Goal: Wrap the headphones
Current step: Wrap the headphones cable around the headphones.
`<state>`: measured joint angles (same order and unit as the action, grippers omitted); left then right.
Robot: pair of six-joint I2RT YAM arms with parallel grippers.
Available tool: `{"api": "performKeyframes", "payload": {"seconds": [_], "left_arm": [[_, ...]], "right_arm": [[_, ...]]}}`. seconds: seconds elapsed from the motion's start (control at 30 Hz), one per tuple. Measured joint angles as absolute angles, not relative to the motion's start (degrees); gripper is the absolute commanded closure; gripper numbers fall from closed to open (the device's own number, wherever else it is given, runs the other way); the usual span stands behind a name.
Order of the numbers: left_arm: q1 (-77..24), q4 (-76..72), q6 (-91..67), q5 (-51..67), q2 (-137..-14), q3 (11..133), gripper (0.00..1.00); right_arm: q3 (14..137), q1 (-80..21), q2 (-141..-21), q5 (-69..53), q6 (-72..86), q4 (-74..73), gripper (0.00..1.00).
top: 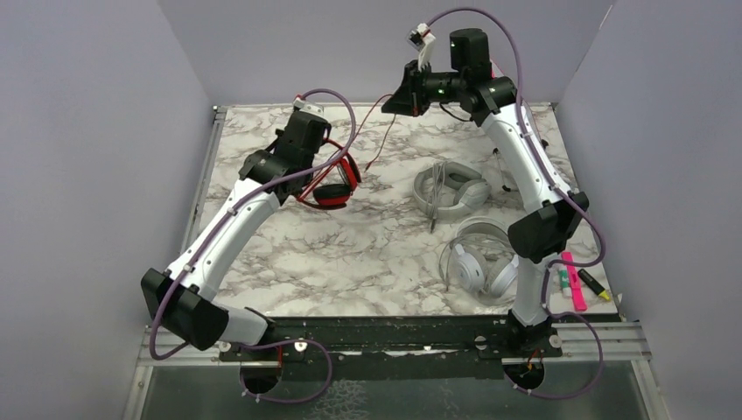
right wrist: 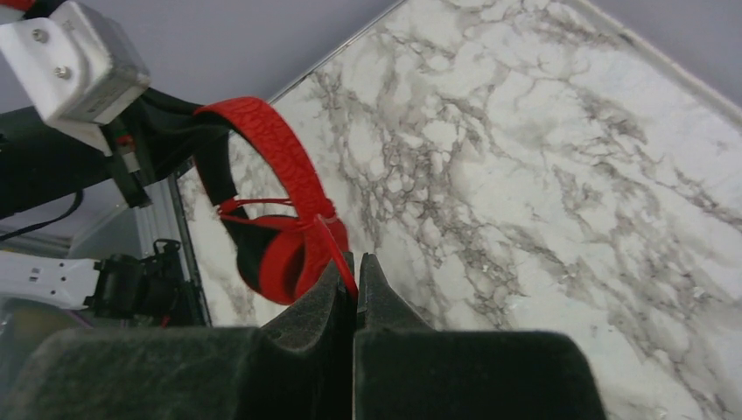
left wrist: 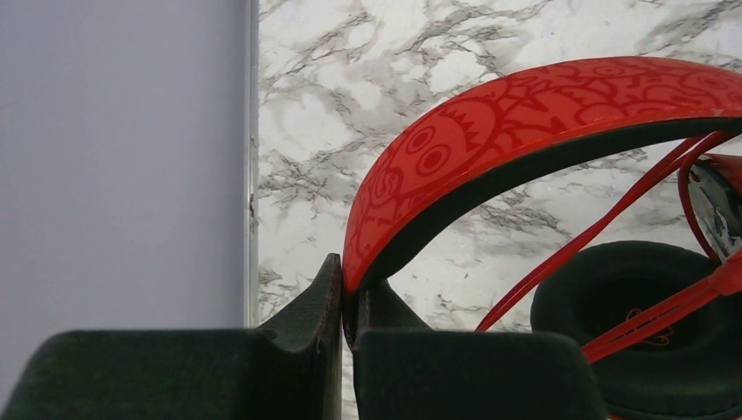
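The red-and-black headphones (top: pixel 337 182) hang over the left of the marble table (top: pixel 367 254). My left gripper (left wrist: pixel 347 282) is shut on their patterned red headband (left wrist: pixel 525 114), with a black ear cushion (left wrist: pixel 647 332) below it to the right. The red cable (top: pixel 381 131) runs up from them to my right gripper (right wrist: pixel 356 262), which is raised near the back wall and shut on the cable (right wrist: pixel 339 249). A light grey headset (top: pixel 451 188) and a white-silver headset (top: pixel 481 261) lie on the right with thin grey cables loose around them.
Pink, green and yellow highlighters (top: pixel 579 282) lie at the table's right edge beside the right arm's base. Grey walls close in the table at the left, back and right. A metal rail (left wrist: pixel 251 166) runs along the left edge.
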<state>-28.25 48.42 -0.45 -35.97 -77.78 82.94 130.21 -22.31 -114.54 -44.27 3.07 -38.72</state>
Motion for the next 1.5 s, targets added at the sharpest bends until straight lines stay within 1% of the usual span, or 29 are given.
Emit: {"api": "performKeyframes", "payload": {"seconds": [0.17, 0.3, 0.43, 0.6, 0.73, 0.9, 0.97, 1.1, 1.37, 1.5], "left_arm": [[-28.25, 45.91, -0.91, -40.36, -81.73, 82.94, 1.00], [-28.12, 42.96, -4.82, -41.87, -85.52, 83.05, 1.00], [-28.14, 41.54, -9.39, -41.30, -86.39, 84.88, 1.00], [-27.18, 39.81, -17.76, -35.83, -86.39, 88.07, 1.00], [-26.70, 37.43, -25.63, -29.10, -86.37, 89.36, 1.00], [-26.74, 34.09, -34.30, -23.16, -85.52, 89.45, 1.00], [-26.68, 32.40, -39.20, -20.84, -84.47, 89.34, 1.00], [-26.61, 29.54, -43.55, -18.63, -81.32, 88.27, 1.00], [-26.63, 26.87, -48.90, -15.88, -77.67, 88.03, 1.00], [-26.63, 26.68, -50.11, -15.07, -77.19, 88.03, 1.00]], "right_arm": [[130.21, -24.64, -114.32, -46.89, 9.54, -39.83, 0.99], [128.55, -27.03, -112.55, -50.15, 16.47, -38.06, 0.99], [125.95, -29.91, -110.76, -53.17, 21.98, -35.48, 0.99], [116.33, -34.61, -105.97, -52.75, 26.74, -28.56, 0.99], [109.47, -38.52, -102.94, -47.29, 27.97, -22.22, 0.99], [96.03, -41.28, -96.97, -35.09, 27.57, -13.21, 0.97], [89.82, -41.58, -93.93, -30.68, 27.16, -8.84, 0.95], [79.96, -41.58, -88.95, -23.64, 26.04, 0.56, 0.90], [66.94, -42.70, -81.93, -16.01, 25.34, 18.68, 0.89], [61.52, -42.74, -80.88, -13.91, 27.14, 27.00, 0.89]]}}
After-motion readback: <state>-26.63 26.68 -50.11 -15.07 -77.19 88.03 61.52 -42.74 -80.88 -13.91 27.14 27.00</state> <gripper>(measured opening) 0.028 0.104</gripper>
